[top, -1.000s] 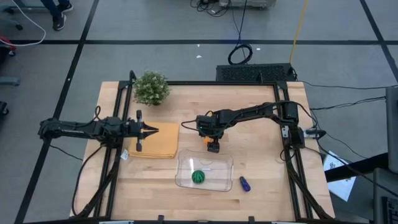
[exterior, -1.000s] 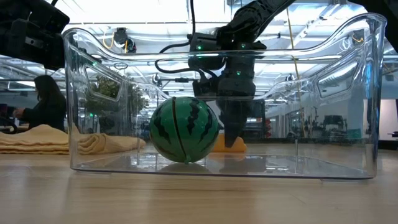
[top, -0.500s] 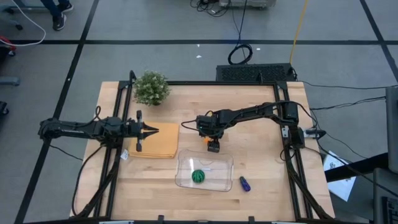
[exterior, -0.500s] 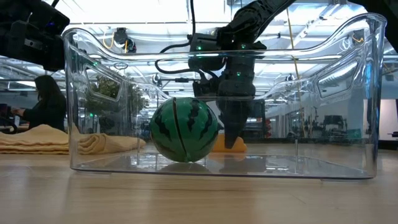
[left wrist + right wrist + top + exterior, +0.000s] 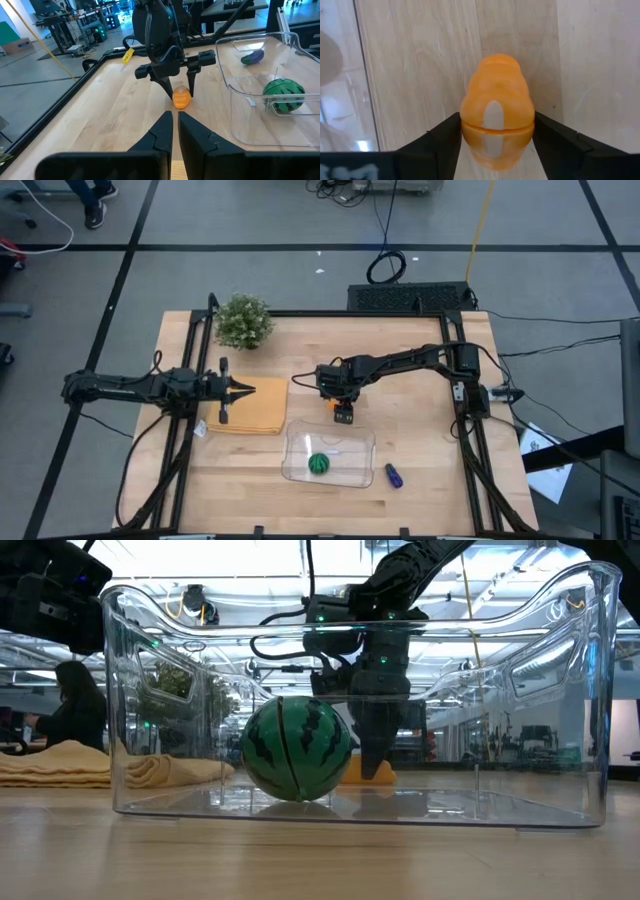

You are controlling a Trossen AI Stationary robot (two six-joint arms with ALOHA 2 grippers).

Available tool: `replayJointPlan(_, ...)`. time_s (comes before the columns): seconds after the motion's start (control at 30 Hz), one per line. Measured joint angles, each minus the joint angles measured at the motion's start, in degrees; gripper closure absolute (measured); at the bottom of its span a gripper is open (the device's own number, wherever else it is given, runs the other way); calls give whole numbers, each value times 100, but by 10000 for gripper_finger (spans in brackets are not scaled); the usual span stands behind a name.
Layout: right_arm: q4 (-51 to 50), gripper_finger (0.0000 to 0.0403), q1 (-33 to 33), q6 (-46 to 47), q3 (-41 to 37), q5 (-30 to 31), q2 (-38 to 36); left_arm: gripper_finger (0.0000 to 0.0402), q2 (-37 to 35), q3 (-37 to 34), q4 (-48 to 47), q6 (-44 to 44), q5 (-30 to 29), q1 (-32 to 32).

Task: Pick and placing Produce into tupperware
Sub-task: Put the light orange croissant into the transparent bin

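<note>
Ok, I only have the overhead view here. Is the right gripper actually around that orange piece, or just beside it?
Observer: Around it. The right wrist view shows the orange piece between the right gripper's fingers, closed on it from each side.
Operator: Is it lifted?
Observer: No. In the left wrist view it sits on the table.
Operator: And the left gripper?
Observer: The left gripper is shut, fingers together, pointing toward the orange piece.
</note>
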Motion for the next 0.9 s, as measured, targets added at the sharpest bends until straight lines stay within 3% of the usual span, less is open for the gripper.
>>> replayJointPlan(0.9,-366,189,2,-23,306,17,-169,369,1,0,-18,3,-2,0)
